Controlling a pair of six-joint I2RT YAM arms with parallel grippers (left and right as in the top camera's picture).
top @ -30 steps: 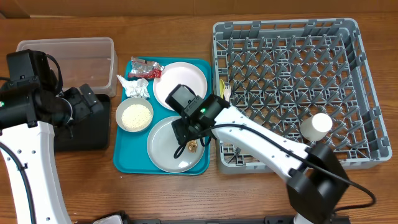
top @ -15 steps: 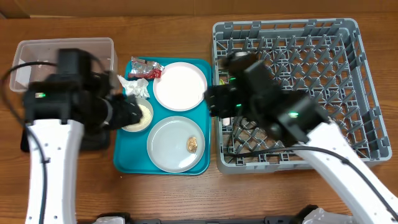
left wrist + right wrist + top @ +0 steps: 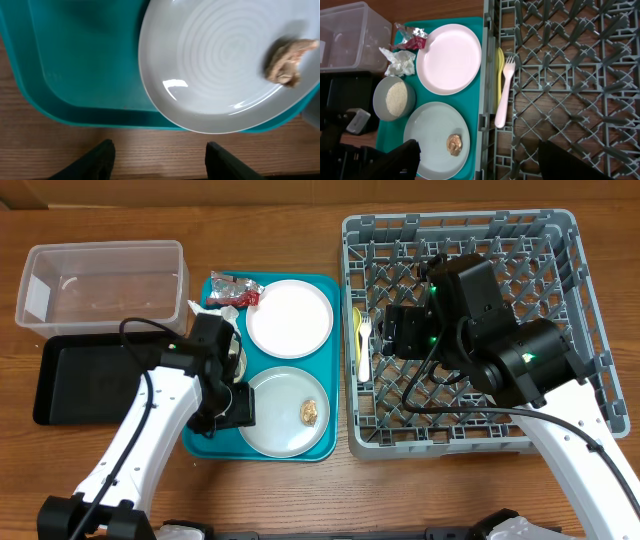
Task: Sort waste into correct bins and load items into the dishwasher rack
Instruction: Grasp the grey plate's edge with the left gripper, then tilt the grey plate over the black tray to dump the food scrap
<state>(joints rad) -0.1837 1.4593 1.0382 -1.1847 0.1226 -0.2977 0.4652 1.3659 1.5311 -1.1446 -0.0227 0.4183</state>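
The pale grey plate [image 3: 278,420] with the brown scrap [image 3: 309,412] lies at the front of the teal tray [image 3: 328,360]; the white plate [image 3: 290,318] lies behind it. My left gripper [image 3: 238,408] is open and empty at the grey plate's left edge [image 3: 215,60], fingertips [image 3: 160,160] over the tray. My right gripper [image 3: 398,340] hangs open and empty [image 3: 480,165] above the dishwasher rack's [image 3: 560,240] left side. Yellow spoon [image 3: 499,65] and white fork [image 3: 503,95] lie in the rack's left edge. Rice bowl [image 3: 394,97], napkin [image 3: 397,60] and red wrapper [image 3: 412,37] sit on the tray's left. The cup is hidden.
The clear tub [image 3: 100,280] stands at the back left, with the black tray [image 3: 85,375] in front of it, both left of the teal tray. The rack fills the right half of the table. My left arm covers most of the bowl in the overhead view.
My left arm swung from over the black tray to the grey plate's left edge. My right arm left the grey plate and rose over the rack, hiding the cup.
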